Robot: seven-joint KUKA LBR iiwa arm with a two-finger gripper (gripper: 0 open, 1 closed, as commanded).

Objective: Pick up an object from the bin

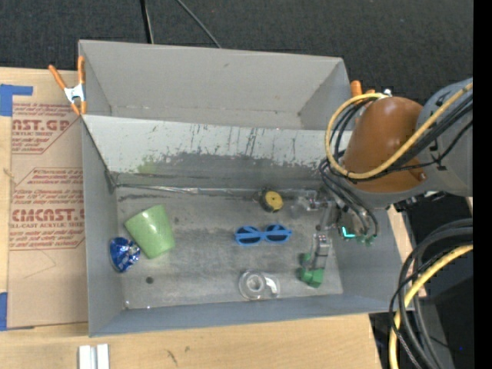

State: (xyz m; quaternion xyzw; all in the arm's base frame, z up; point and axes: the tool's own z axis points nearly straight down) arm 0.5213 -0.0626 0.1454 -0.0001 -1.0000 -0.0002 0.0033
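Note:
My gripper [319,246] is low in the bin's right part, near the front wall. A small dark green thing [312,276] lies right under its tip, touching or almost touching it. I cannot tell whether it is held. Blue toy sunglasses [263,235] lie flat to the gripper's left. A clear round ring-like thing [257,284] sits near the front wall, left of the green thing. A small yellow round thing [272,201] rests by the back wall.
A light green cup [151,231] lies on its side at the left, with a crumpled blue thing [122,253] beside it. The arm with its orange cover and cables comes in over the right rim.

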